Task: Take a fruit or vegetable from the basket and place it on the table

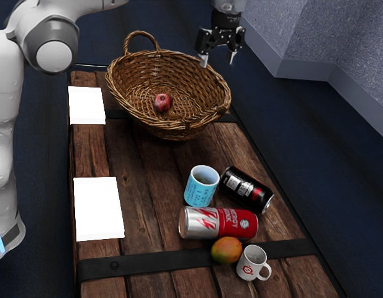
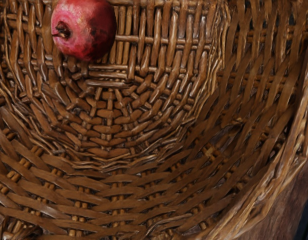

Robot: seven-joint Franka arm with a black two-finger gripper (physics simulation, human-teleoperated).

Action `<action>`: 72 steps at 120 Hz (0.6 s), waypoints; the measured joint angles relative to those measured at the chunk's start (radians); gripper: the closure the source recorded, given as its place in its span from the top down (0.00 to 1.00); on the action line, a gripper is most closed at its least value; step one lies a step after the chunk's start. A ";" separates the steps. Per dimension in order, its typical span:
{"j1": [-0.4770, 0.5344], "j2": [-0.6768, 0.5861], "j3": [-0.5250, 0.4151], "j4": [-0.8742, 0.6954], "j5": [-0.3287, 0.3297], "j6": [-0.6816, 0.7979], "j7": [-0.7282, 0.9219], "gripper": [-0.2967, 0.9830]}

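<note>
My gripper hangs open above the far right rim of the wicker basket in the exterior view, with nothing between its fingers. A red fruit, round like an apple or pomegranate, lies on the basket's floor, lower than my gripper and off toward the exterior view's left. In the wrist view the red fruit rests on the woven bottom of the basket, its stem end showing.
Farther along the wooden table stand a blue cup and a white mug. A black can, a red and silver can and a mango lie close by. Two white blocks line one edge.
</note>
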 joint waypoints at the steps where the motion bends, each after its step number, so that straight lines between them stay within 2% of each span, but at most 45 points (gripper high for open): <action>1: 0.001 0.001 0.001 0.000 0.000 0.001 -0.005 0.77; 13: -0.009 -0.020 0.002 -0.001 -0.001 -0.004 -0.065 0.77; 20: -0.052 -0.080 0.004 -0.031 -0.002 -0.027 -0.094 0.77; 27: -0.078 -0.087 0.008 -0.049 0.001 -0.046 -0.079 0.77; 34: -0.072 -0.084 0.018 -0.065 0.067 -0.047 0.007 0.77; 42: -0.091 -0.120 0.112 -0.268 0.124 0.052 0.119 0.77; 50: -0.027 -0.140 0.151 -0.399 0.177 0.160 0.223 0.77; 72: 0.205 -0.143 0.149 -0.518 0.264 0.382 0.466 0.77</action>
